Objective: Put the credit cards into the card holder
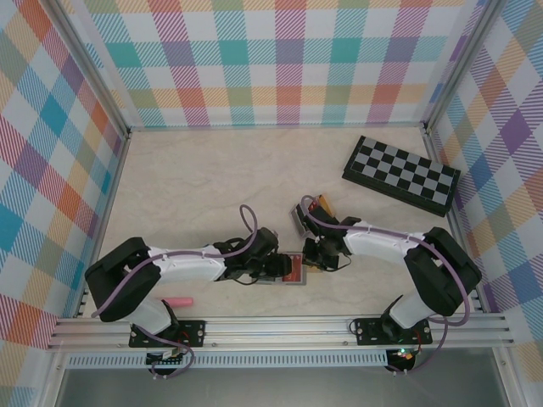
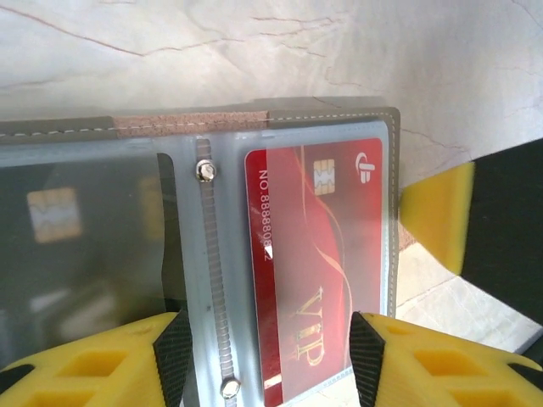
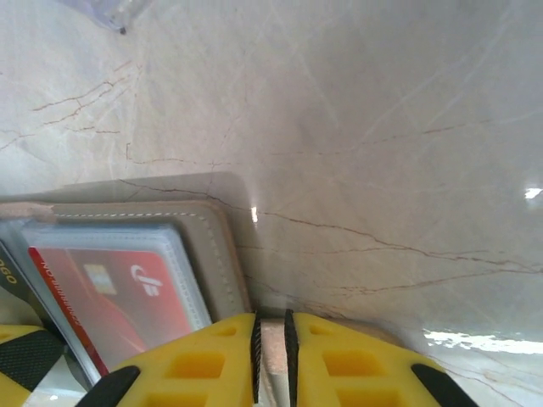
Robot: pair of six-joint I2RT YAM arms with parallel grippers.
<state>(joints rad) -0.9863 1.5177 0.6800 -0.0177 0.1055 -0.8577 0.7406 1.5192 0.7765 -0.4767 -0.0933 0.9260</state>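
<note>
The grey card holder [image 2: 339, 117] lies open on the table between both grippers [image 1: 287, 279]. A red credit card [image 2: 318, 254] marked VIP sits in its right clear sleeve, and a dark card [image 2: 85, 246] shows dimly in the left sleeve. My left gripper [image 2: 270, 356] is open, its pads standing either side of the red card's near end. My right gripper [image 3: 271, 348] is slightly open over the holder's tan edge flap, beside the grey cover [image 3: 212, 246]. In the top view the left gripper [image 1: 273, 267] and right gripper [image 1: 316, 259] flank the holder. More credit cards [image 1: 321, 203] stand in a small tray.
The small open-topped tray [image 1: 304, 216] stands just behind the right gripper. A black-and-grey chequered board [image 1: 400, 174] lies at the back right. A pink object [image 1: 178, 301] rests near the front edge by the left arm's base. Patterned walls enclose the table.
</note>
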